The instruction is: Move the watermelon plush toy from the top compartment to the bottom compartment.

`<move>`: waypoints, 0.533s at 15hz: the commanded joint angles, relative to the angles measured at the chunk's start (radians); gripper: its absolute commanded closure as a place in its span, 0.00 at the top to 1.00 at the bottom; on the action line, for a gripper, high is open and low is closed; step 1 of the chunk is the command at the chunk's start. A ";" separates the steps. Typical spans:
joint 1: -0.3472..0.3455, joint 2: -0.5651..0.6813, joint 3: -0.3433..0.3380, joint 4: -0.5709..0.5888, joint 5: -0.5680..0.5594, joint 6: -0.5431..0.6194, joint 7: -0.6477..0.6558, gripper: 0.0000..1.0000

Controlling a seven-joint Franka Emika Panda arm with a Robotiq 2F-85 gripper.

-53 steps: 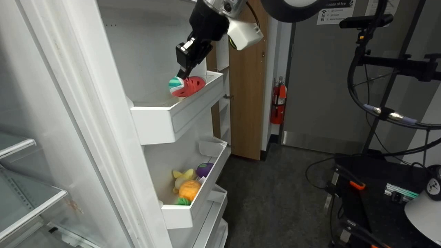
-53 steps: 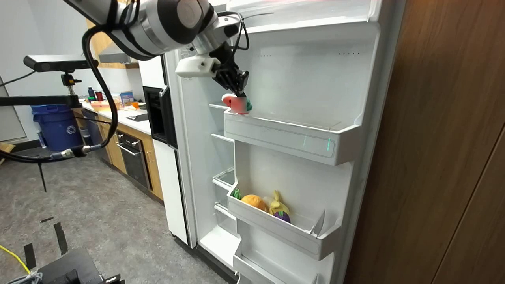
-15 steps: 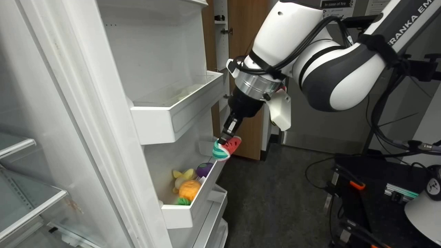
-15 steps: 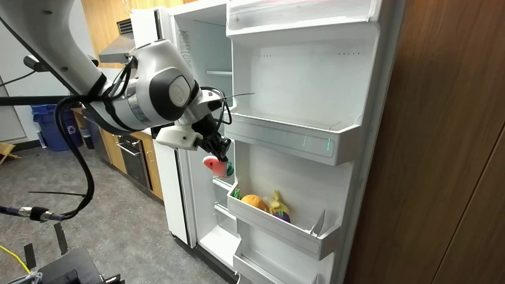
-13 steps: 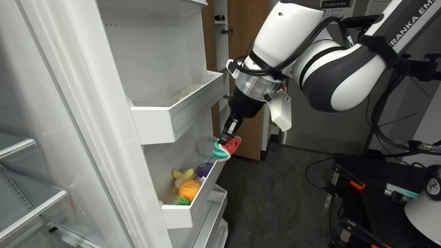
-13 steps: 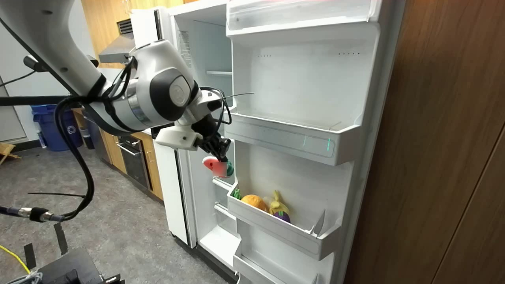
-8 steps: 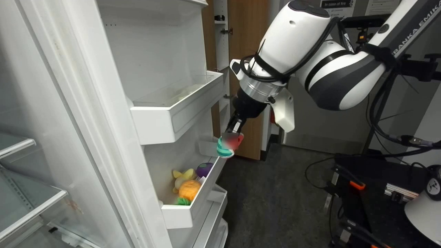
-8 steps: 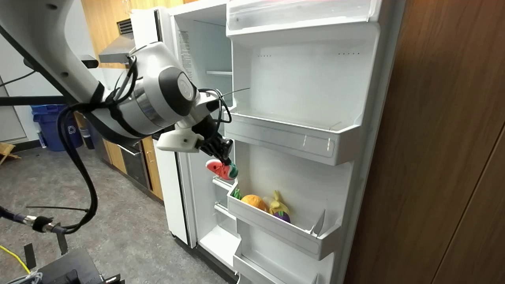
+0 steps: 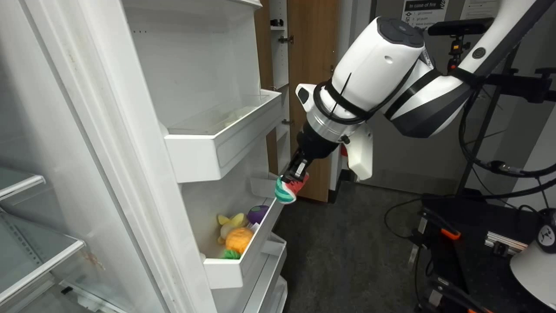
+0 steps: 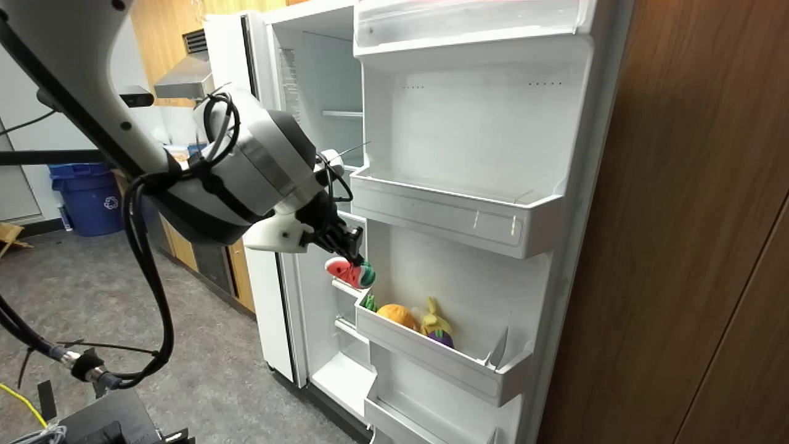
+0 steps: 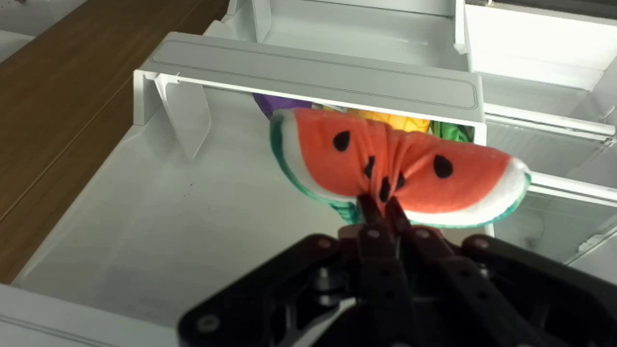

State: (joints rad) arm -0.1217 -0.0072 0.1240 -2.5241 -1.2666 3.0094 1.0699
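Before the open fridge door (image 9: pixel 182 65), where I stand watching, the gripper (image 9: pixel 292 177) slants down and inward in an exterior view, the watermelon (image 9: pixel 289 190) at its tip. The watermelon is out of the top bin (image 9: pixel 249 134) and hangs lower, near the front rim of the bottom bin (image 9: pixel 223 274); whether it touches that rim I cannot tell. The slant presumably lets the arm (image 9: pixel 365 74) reach toward the door without knocking the jutting top bin.

In an exterior view, the orange plush (image 10: pixel 396 315), the yellow plush (image 10: pixel 435 322) and the purple toy (image 10: pixel 441 337) lie bunched in the bottom bin, short of the divider (image 10: pixel 498 349). The watermelon appears by the opposite end, so a shift inward over the rim, then a release beside or upon the pile, seems to remain.

In the wrist view, the jaws stand narrow, pinching the watermelon at the middle of its curved rind; creases run from the pinch across the red face, and both ends flare. Such a central grip probably keeps the soft wedge balanced. Its spread ends, though, could snag on the rim, so the crossing likely calls for some height.
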 commanded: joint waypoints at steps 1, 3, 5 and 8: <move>0.026 0.113 0.023 0.114 -0.158 -0.034 0.205 0.01; 0.046 0.180 0.033 0.172 -0.221 -0.056 0.292 0.01; 0.059 0.238 0.035 0.217 -0.274 -0.074 0.350 0.01; 0.089 0.319 0.042 0.273 -0.329 -0.118 0.408 0.01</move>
State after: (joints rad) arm -0.0619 0.2204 0.1609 -2.3326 -1.5245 2.9342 1.3970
